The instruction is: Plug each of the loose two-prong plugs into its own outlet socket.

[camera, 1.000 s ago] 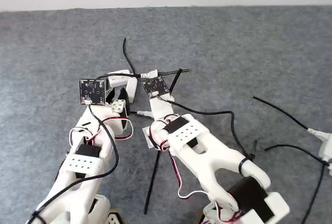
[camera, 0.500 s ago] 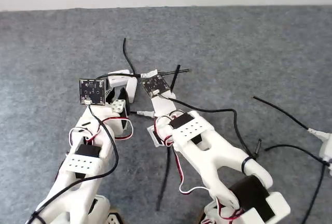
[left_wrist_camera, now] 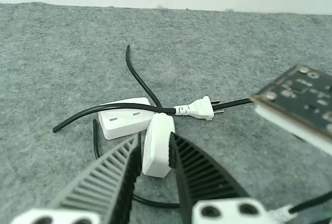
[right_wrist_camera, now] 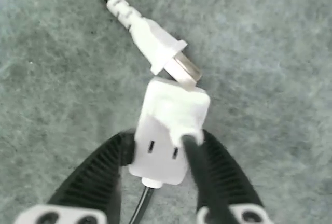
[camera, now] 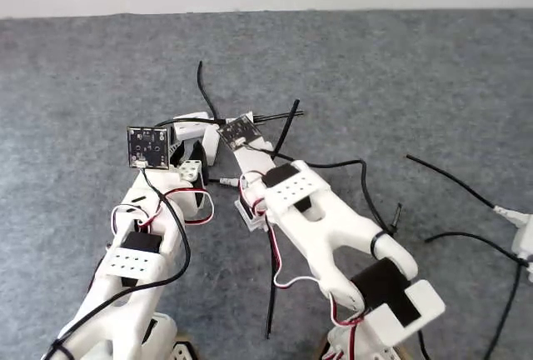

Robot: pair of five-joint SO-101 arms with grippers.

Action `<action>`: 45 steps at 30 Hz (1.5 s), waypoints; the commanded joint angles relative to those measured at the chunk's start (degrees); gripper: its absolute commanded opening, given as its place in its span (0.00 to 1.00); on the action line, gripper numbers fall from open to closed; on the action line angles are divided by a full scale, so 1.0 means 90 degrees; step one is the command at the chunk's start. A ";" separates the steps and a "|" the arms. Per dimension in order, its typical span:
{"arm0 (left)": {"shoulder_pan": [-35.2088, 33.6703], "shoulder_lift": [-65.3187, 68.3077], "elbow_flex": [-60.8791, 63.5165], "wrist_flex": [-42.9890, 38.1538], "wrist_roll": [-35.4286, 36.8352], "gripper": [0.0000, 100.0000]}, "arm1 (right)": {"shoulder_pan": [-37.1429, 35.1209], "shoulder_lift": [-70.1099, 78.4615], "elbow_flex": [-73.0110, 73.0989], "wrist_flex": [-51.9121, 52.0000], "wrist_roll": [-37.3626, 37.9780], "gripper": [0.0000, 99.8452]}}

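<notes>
In the left wrist view my left gripper (left_wrist_camera: 155, 140) is slightly open above an upright white outlet socket (left_wrist_camera: 158, 154). A second white socket (left_wrist_camera: 124, 117) lies flat just behind it. Past both lies a white two-prong plug (left_wrist_camera: 199, 109) on a black cord. In the right wrist view my right gripper (right_wrist_camera: 161, 146) is shut on a corded white socket (right_wrist_camera: 168, 125), and the plug (right_wrist_camera: 153, 40) meets that socket's far end with its metal prongs (right_wrist_camera: 185, 69) partly showing. In the high view both wrists sit close together around the sockets (camera: 196, 125) at mid-table.
Grey carpet covers the table (camera: 400, 60). Loose black cords (camera: 450, 178) trail at the right, with another white plug (camera: 510, 214) at the right edge. A black cord (camera: 273, 293) runs back under the right arm. A white wall borders the far side.
The right arm has swung left toward the sockets and its trailing cord has shifted with it. The left arm has kept still.
</notes>
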 commanded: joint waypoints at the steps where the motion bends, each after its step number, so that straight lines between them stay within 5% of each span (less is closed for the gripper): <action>1: -0.0059 -0.0078 -0.0073 -0.0156 -0.0068 0.08 | -0.0015 0.0024 -0.0283 0.0210 0.0078 0.01; 8: -0.0234 -0.0078 -0.0093 -0.0176 -0.0049 0.08 | 0.0562 -0.0650 -0.0010 0.0366 0.0274 0.01; 24: -0.0244 -0.0078 -0.0093 -0.0176 -0.0029 0.08 | 0.4674 -0.2603 0.0098 0.0952 0.0879 0.01; 34: -0.0244 -0.0068 -0.0093 -0.0166 -0.0029 0.08 | 0.8650 -0.2584 0.0098 -0.0601 0.1866 0.01; 45: -0.0244 -0.0068 -0.0054 -0.0147 -0.0049 0.08 | 1.0750 -0.1333 -0.0752 -0.1988 0.2159 0.01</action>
